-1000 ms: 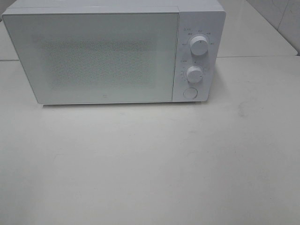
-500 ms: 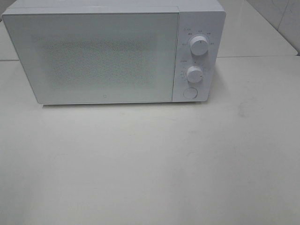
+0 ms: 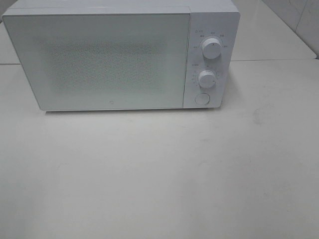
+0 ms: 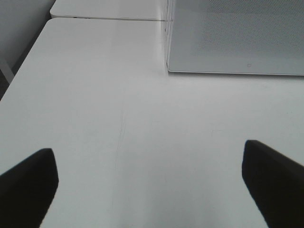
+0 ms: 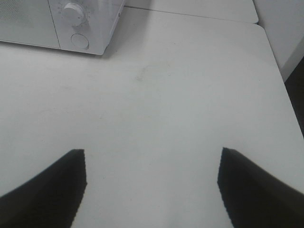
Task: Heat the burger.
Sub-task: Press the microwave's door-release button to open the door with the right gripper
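Observation:
The burger is not in view in any frame. A white microwave stands at the back of the white table with its door closed. It also shows in the left wrist view and the right wrist view. My left gripper is open and empty above the bare table, in front of the microwave's left corner. My right gripper is open and empty above the table, to the right of the microwave's front. Neither gripper shows in the exterior high view.
The microwave's panel has two knobs, an upper and a lower, and a round button. The table's left edge and right edge are close. A second table stands behind.

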